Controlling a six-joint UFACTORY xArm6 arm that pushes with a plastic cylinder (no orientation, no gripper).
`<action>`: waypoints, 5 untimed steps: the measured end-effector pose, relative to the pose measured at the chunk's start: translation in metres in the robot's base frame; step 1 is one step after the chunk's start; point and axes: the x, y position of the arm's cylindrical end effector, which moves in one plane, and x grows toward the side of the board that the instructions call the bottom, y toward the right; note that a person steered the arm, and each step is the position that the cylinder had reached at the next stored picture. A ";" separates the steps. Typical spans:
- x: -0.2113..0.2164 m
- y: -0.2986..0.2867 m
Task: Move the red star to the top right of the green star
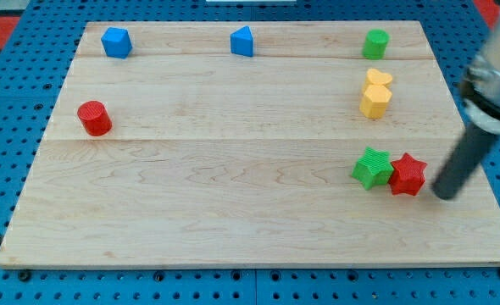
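The red star (408, 174) lies on the wooden board at the view's lower right, touching the right side of the green star (372, 167). My tip (445, 194) is just to the right of the red star, slightly lower, with a small gap between them. The dark rod slants up toward the view's right edge.
A yellow heart (379, 80) and a yellow hexagon (375, 102) sit above the stars. A green cylinder (375, 43) is at the top right. Two blue blocks (115, 41) (242, 41) are along the top. A red cylinder (94, 118) is at the left. The board's right edge (487, 169) is near my tip.
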 end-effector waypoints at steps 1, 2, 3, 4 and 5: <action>0.005 -0.026; -0.040 -0.063; -0.087 -0.070; -0.110 -0.054; -0.125 -0.018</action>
